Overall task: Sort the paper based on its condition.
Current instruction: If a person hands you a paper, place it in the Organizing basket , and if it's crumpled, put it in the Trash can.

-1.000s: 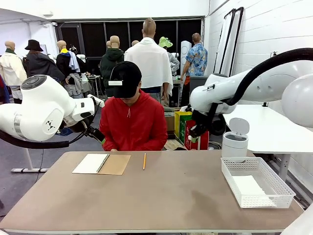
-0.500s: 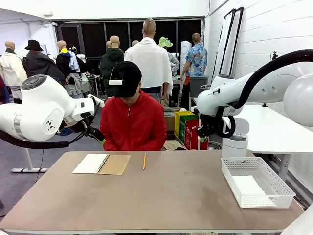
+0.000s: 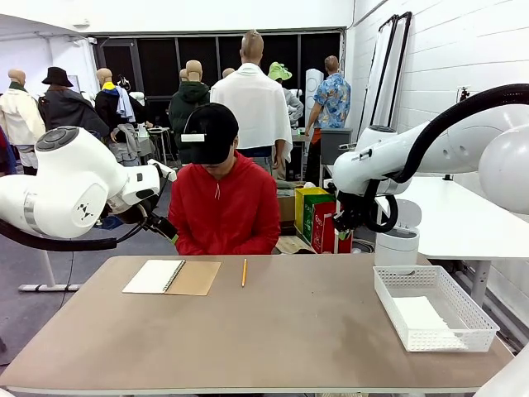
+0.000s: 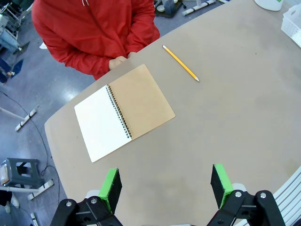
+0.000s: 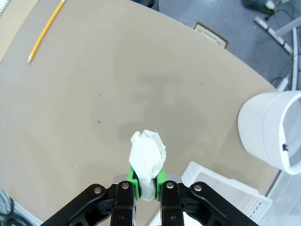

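White painted block wall [image 3: 463, 50] along the right of the frame, pale and evenly lit. Dark glazed panels [image 3: 157, 62] across the back, upper centre, under a white ceiling band. Grey floor [image 3: 25, 306] at lower left, glossy blue-grey from above. Tan tabletop [image 3: 273, 331] filling the lower half. White side table [image 3: 450, 219] at right, 2 tall framed boards [image 3: 388, 70] leaning behind it.

A crumpled white paper wad [image 5: 147, 160] sits pinched upright; flat sheets [image 3: 419, 313] lie in the basket [image 3: 388, 291].
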Controlling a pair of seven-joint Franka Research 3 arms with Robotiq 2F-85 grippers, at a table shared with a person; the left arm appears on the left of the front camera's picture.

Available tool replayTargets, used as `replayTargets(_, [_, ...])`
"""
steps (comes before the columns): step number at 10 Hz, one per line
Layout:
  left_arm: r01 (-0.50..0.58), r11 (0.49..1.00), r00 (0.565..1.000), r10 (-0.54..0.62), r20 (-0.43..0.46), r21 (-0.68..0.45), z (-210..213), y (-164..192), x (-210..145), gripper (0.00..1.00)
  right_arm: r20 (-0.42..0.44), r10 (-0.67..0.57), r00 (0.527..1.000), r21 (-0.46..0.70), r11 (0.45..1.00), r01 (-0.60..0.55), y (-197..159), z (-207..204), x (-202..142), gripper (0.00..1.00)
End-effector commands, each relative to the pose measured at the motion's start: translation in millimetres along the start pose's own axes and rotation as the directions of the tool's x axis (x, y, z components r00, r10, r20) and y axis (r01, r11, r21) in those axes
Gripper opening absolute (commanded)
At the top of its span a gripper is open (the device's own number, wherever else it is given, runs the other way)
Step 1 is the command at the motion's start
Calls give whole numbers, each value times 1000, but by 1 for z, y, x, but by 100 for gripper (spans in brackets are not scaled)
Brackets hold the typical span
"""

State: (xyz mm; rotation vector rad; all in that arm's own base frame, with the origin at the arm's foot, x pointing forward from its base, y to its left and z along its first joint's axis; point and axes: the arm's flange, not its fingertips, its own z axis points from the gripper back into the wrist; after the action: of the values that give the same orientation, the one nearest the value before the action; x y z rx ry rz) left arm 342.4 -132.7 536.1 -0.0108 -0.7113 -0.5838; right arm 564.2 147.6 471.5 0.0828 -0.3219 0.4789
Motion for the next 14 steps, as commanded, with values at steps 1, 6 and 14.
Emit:
replayTargets(1, [2, 1000, 1000, -2, 5, 0, 0, 0, 0, 100, 58, -179, 982, -120, 975, 185, -20, 1, 10, 5])
replayTargets(6, [2, 1000, 1000, -2, 5, 0, 0, 0, 0, 100, 112, -459, 882, -213, 855, 472, -79, 10, 16, 5])
replayTargets(14, [2, 1000, 1000, -2, 5, 0, 0, 0, 0, 100, 216, -635, 741, -249, 699, 671, -150, -13, 10, 5])
